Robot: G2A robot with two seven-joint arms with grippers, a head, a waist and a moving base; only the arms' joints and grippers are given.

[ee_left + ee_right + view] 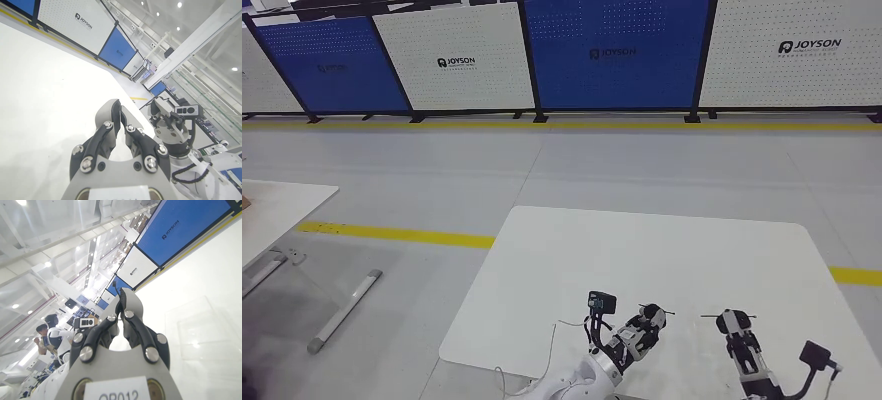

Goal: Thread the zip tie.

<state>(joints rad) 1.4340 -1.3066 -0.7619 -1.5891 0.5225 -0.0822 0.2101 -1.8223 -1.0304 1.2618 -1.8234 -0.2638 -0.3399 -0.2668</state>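
Observation:
A thin black zip tie (pixel 114 284) sticks out past the tips of my right gripper (pixel 122 291), which is shut on it. In the top view the zip tie (pixel 747 317) runs as a fine line across the right gripper (pixel 729 319), near the front edge of the white table (pixel 642 250). My left gripper (pixel 120 107) is shut, and nothing shows between its pads. It sits just to the left of the right one, as the left gripper (pixel 652 314) in the top view, where a short dark line crosses its tip. I cannot tell what that line is.
A faint clear tray outline (pixel 198 332) lies on the table beside the right gripper. Another white table (pixel 272 210) stands off to the left across a strip of floor. Blue and white partition panels (pixel 612 50) line the far side.

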